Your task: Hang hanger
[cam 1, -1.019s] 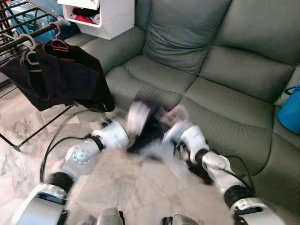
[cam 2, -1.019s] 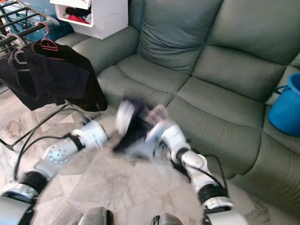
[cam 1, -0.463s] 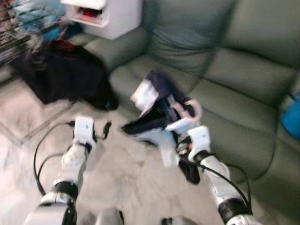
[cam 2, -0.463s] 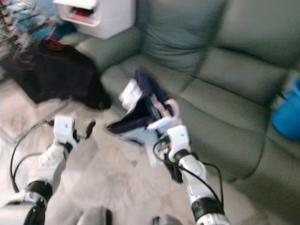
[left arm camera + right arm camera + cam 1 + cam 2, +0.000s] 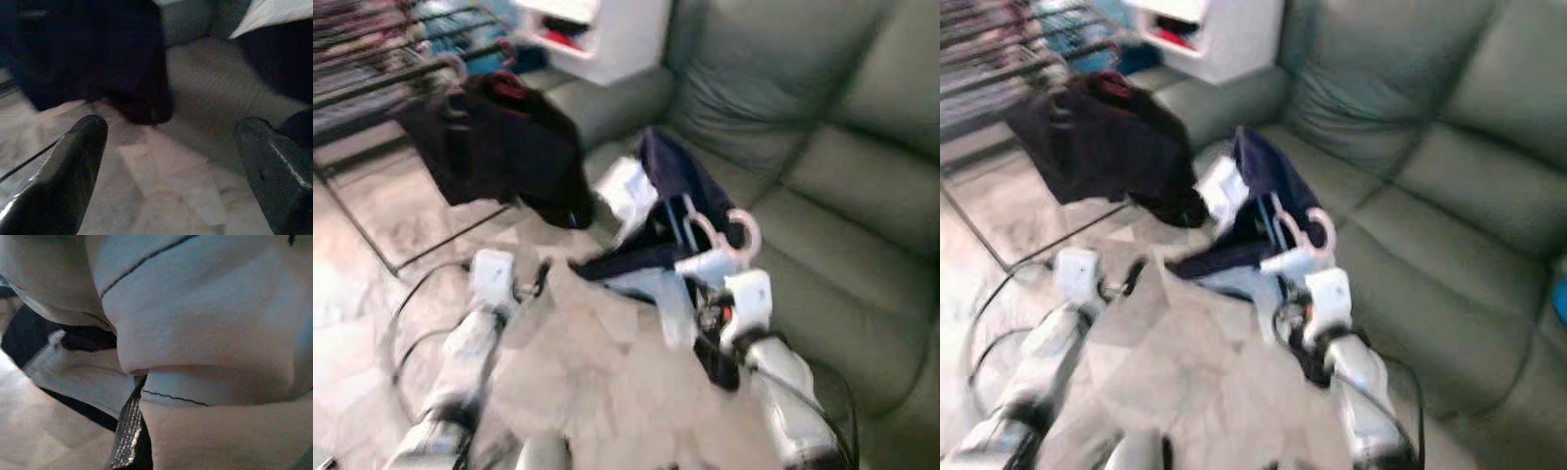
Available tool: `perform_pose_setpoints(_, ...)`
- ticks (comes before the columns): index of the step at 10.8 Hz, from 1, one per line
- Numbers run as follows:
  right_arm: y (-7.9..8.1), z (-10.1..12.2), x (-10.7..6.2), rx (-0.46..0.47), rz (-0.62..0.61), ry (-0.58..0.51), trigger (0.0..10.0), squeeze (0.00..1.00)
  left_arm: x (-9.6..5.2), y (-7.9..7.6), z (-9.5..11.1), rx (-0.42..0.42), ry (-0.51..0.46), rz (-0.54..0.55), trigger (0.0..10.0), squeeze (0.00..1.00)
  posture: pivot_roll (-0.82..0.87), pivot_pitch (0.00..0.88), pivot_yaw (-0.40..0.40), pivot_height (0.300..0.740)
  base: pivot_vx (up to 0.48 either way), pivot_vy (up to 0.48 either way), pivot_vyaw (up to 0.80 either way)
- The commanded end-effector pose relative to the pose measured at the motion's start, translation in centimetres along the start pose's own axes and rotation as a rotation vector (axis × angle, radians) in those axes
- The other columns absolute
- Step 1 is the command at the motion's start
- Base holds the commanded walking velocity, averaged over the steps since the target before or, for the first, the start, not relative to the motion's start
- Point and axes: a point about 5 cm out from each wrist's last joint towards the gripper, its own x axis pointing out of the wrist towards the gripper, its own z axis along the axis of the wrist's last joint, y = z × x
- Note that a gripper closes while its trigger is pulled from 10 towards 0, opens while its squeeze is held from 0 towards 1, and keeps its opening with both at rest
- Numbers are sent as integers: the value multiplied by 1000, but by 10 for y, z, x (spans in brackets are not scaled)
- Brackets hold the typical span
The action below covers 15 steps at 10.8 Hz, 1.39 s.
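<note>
Head views, blurred: the right gripper (image 5: 710,284) holds up a pale pink hanger (image 5: 729,227) draped with a navy-and-white garment (image 5: 656,201), in front of the grey sofa (image 5: 822,186); a drying rack (image 5: 382,73) with a dark garment (image 5: 499,147) stands to the left.

Left wrist view — the left gripper (image 5: 171,166) hangs empty, fingers spread wide over the marble floor (image 5: 161,196).

Right wrist view — pale cloth presses close; I cannot tell how the fingers sit.

Soft, even daylight fills both head views, which are smeared throughout by motion blur, while the left wrist view is dim, soft and murky, and the right wrist view is pale, close and fairly sharp.
</note>
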Motion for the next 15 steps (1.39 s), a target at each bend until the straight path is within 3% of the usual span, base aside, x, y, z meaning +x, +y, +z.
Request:
perform_pose_setpoints(1,1,12,-1,-3,23,-49,10000,0,-1,1,3,-6,-15,10,10000,0,-78,0,-14,740,0,0,744)
perform_pose_setpoints(3,1,7,-6,-5,26,-27,10000,0,-5,4,2,-4,-12,22,10000,0,-73,0,-12,740,276,0,738)
perform_pose_setpoints(5,10,16,4,-4,68,-42,10000,0,-5,1,5,3,-16,13,10000,0,-65,0,-13,740,292,0,738)
perform_pose_setpoints(7,11,12,-1,16,78,-5,10000,0,-9,7,9,37,-32,81,10000,0,-57,0,-19,740,289,0,738)
perform_pose_setpoints(10,-9,2,-20,-3,-4,56,10000,0,-36,15,-4,56,3,100,10000,0,-45,0,-29,740,80,0,733)
perform_pose_setpoints(12,-9,5,-15,-11,19,57,10000,0,-45,15,-9,69,44,107,10000,0,-33,0,-37,740,0,0,734)
perform_pose_setpoints(13,-6,5,-12,-7,42,57,10000,0,-43,14,-7,88,39,96,10000,0,-24,0,-44,740,0,0,731)
perform_pose_setpoints(14,-4,4,-10,-11,57,62,10000,0,-34,10,2,158,9,54,10000,0,-15,0,-50,740,0,0,0)
perform_pose_setpoints(15,-3,4,-9,-3,52,51,10000,0,-25,10,9,171,9,59,10000,0,-6,0,-55,740,0,0,0)
